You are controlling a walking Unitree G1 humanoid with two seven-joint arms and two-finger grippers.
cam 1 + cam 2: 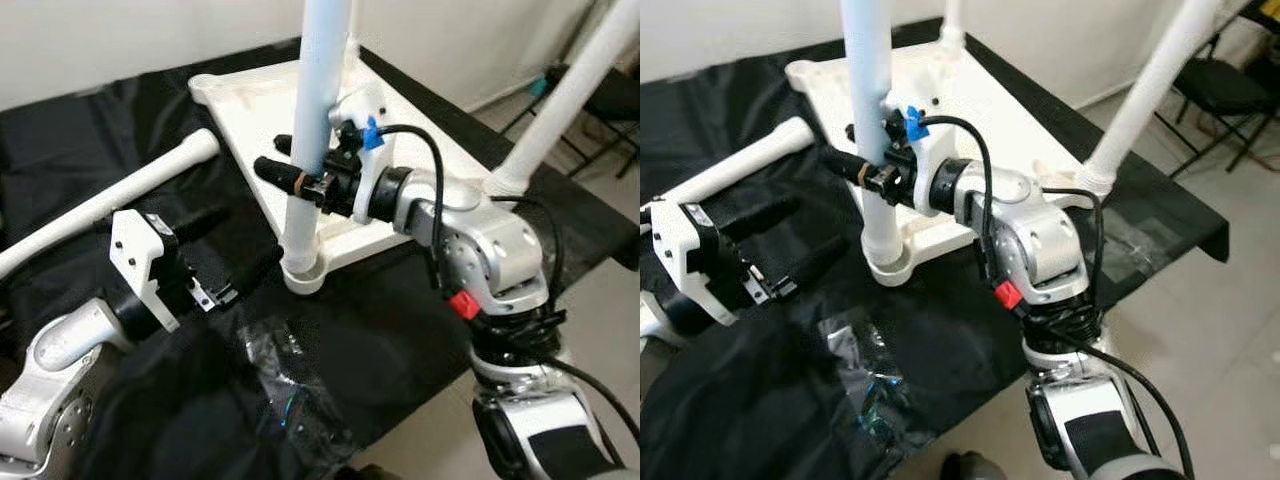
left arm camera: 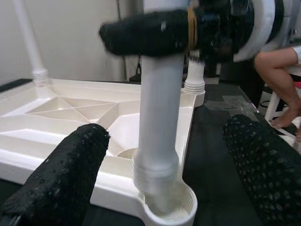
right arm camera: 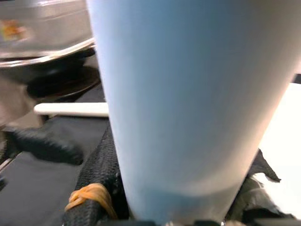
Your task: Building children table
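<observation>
Centrally, the right gripper (image 1: 300, 180) clamps its black fingers around the pale blue-white cylindrical table leg (image 1: 318, 120), which stands upright, long axis vertical, foot seated in the corner socket of the upturned white plastic tabletop (image 1: 250, 110). Lower left, the left gripper (image 1: 235, 270) hovers spread and empty beside that socket.

A black-draped counter (image 1: 420, 340) carries the upturned white tabletop (image 1: 262, 118), a loose white leg (image 1: 110, 200) beside it, and crumpled clear plastic wrap (image 1: 290, 395) near its front edge.
</observation>
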